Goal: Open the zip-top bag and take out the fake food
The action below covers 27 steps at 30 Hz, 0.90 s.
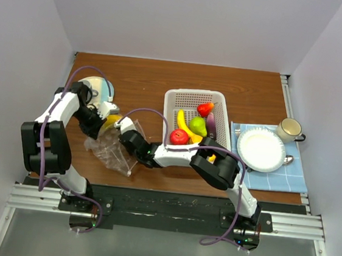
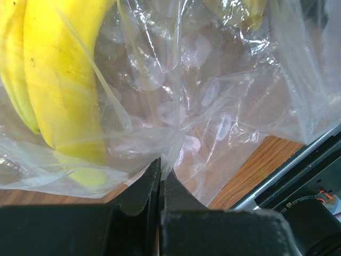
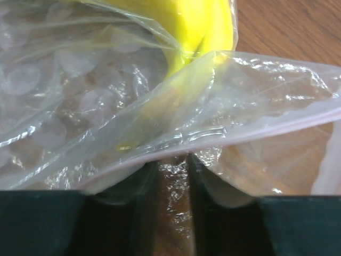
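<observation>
The clear zip-top bag (image 1: pixel 114 151) lies crumpled on the wooden table between both arms, with a yellow banana (image 1: pixel 112 120) showing through at its far end. My left gripper (image 1: pixel 100 134) is shut on a fold of the bag's film (image 2: pixel 213 96), and the banana (image 2: pixel 58 80) sits just beyond the fingertips (image 2: pixel 161 165). My right gripper (image 1: pixel 123 136) is at the bag's mouth. Its jaws stand a narrow gap apart (image 3: pixel 170 160), with crinkled film in the gap and the pink zipper strip (image 3: pixel 256 133) across the tips. More fake food fills the white basket (image 1: pixel 187 94): red fruit (image 1: pixel 179 136), banana (image 1: pixel 186 128), green piece (image 1: pixel 198 125), eggplant (image 1: pixel 211 125).
To the right, a white plate (image 1: pixel 260 148) and a cream mug (image 1: pixel 289 129) rest on a blue checked cloth (image 1: pixel 294 177). A pale round object (image 1: pixel 99 87) sits behind the left arm. White walls close in the table on three sides.
</observation>
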### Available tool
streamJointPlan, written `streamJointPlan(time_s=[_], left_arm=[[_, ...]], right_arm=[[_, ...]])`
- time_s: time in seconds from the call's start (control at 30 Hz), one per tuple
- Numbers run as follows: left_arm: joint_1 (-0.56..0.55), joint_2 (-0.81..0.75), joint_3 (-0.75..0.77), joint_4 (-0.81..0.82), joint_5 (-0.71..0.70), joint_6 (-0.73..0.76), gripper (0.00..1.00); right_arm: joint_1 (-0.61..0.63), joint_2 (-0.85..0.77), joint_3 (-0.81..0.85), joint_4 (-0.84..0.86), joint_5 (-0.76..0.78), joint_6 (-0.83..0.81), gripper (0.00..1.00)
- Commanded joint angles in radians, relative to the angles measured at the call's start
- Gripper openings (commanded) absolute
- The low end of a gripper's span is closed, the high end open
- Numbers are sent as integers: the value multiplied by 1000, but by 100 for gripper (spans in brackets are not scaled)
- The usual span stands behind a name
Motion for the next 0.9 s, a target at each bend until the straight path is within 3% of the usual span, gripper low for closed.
streamJointPlan(time_s=[0.0, 0.1, 0.13, 0.17, 0.23, 0.27, 0.37, 0.73, 0.87], left_arm=[[4, -6, -11, -1, 4, 17, 0], [4, -7, -17, -1, 2, 19, 0], [2, -9, -18, -1, 2, 19, 0], [2, -7, -20, -1, 4, 19, 0], [4, -6, -23, 1, 5, 17, 0], [2, -6, -23, -1, 7, 17, 0], [4, -6, -25, 4, 5, 17, 0], [2, 0, -29, -1, -8, 28, 0], [2, 2, -29, -2, -11, 31, 0]], right_arm=[[-2, -48, 9, 16, 32, 17, 22], [-5, -42, 22, 16, 25, 18, 27], [-7, -37, 35, 13, 23, 20, 35], [-8, -31, 43, 11, 21, 20, 52], [-10, -27, 55, 14, 3, 18, 64], [-11, -27, 60, 13, -9, 17, 76], [-10, -33, 57, 22, -25, 14, 88], [-17, 47, 178, 51, -34, 25, 77], [-40, 107, 255, 18, -46, 54, 61]])
